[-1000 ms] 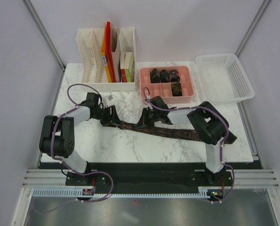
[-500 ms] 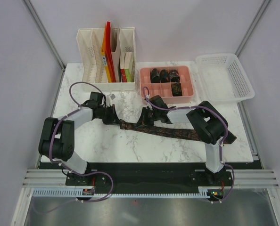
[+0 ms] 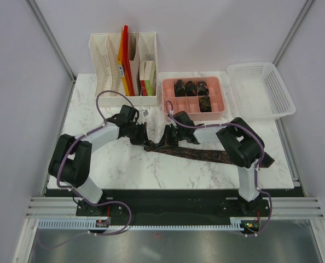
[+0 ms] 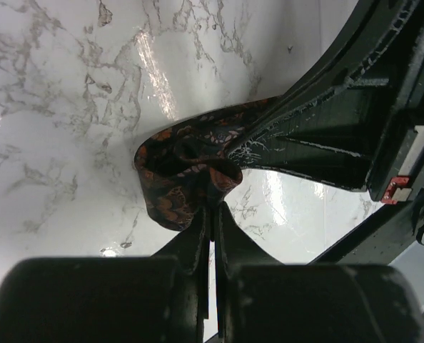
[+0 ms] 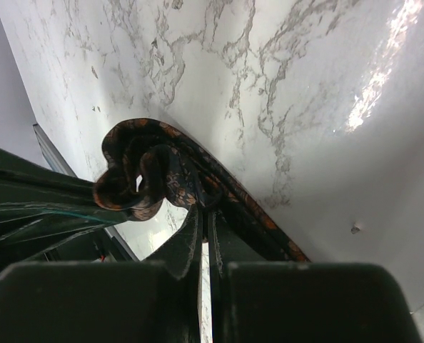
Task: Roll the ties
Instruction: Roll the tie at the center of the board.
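left tool and right tool both clamped on one tie
the tie lies as a long strip across the marble worktop, its left end curled where both tools pinch it close together; farther back, rolled ties sit in a pink tray.
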`<state>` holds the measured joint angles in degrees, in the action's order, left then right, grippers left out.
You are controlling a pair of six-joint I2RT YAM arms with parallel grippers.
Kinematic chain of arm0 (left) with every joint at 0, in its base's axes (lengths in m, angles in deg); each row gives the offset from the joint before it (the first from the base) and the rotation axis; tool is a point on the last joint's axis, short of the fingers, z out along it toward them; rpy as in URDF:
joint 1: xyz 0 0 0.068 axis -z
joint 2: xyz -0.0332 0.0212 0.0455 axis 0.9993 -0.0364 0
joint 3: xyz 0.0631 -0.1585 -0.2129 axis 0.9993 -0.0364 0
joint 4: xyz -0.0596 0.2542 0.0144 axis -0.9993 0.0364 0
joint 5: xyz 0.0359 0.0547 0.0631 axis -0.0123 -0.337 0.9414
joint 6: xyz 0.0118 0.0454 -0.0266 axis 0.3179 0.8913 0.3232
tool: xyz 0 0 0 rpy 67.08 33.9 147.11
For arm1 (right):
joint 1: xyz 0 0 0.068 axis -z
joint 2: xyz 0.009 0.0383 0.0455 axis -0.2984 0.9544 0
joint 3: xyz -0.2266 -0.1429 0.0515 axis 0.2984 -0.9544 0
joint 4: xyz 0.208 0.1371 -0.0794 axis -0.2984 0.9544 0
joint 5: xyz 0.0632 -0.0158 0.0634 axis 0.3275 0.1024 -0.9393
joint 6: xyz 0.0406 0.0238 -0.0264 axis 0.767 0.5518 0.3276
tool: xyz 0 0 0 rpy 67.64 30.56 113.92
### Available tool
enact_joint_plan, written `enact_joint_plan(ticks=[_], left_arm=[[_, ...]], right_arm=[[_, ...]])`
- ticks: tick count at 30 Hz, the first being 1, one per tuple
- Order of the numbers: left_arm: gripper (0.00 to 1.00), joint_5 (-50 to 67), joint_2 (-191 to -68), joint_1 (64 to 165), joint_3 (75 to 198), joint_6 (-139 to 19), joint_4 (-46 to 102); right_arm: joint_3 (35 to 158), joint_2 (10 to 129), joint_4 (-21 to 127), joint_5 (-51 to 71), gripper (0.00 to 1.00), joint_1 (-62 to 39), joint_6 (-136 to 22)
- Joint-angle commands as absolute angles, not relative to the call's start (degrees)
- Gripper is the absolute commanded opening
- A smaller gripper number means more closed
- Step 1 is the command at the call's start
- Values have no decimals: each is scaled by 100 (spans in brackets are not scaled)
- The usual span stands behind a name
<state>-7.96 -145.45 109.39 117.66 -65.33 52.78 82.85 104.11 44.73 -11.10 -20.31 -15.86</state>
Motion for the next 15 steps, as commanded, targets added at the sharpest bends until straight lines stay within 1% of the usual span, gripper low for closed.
enact_joint_plan(ticks=[1,9,12,13,14,15], left_arm=[[2,-1041,-14901,11068,12118,-6880,5208],[2,-1138,-15394,11103,12303,-7091,5119],[2,-1076,-15570,11103,12408,-7108,5260],[2,-1050,-15596,11103,12443,-7117,5278],[2,-1041,-15658,11103,12461,-7135,5330],[2,-1015,-15684,11103,12461,-7143,5339]], right_arm=[[8275,10636,4630,-790,0,-2061,-1646],[8223,10627,4341,-939,1,-2043,-1479],[8214,10574,4217,-1053,10,-2043,-1417],[8205,10539,4182,-1063,16,-2043,-1409],[8205,10461,4165,-1080,19,-2034,-1391],[8205,10434,4147,-1132,23,-2008,-1373]])
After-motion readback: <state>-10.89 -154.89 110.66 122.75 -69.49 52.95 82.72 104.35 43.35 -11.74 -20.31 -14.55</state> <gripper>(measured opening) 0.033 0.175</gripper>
